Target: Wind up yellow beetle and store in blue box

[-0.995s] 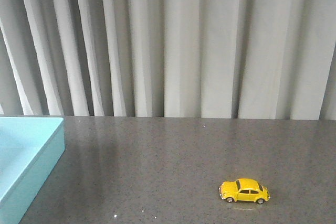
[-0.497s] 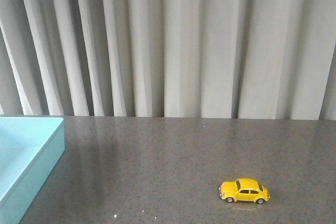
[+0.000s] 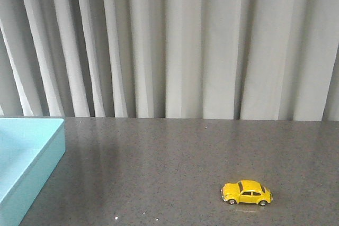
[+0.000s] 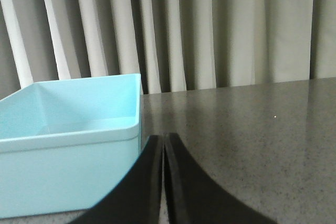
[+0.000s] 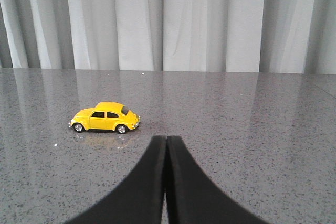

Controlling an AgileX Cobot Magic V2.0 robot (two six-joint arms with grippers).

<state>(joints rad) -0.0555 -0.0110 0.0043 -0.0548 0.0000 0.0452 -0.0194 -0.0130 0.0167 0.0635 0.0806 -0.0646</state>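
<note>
- Yellow beetle (image 3: 247, 192) stood on its wheels on the speckled grey table (image 3: 175, 157), on the robot's right, well apart from the blue box (image 3: 25, 158) at the left edge.
- Right gripper (image 5: 166, 142) was closed and empty, short of the car; left gripper (image 4: 164, 141) was likewise closed and empty beside the box.
- Judged step: approach. The right jaws should open first, then straddle the body across its sides.
- Compared with the earlier frames, car and box lay unchanged.

no legible txt, no labels, no nos.
</note>
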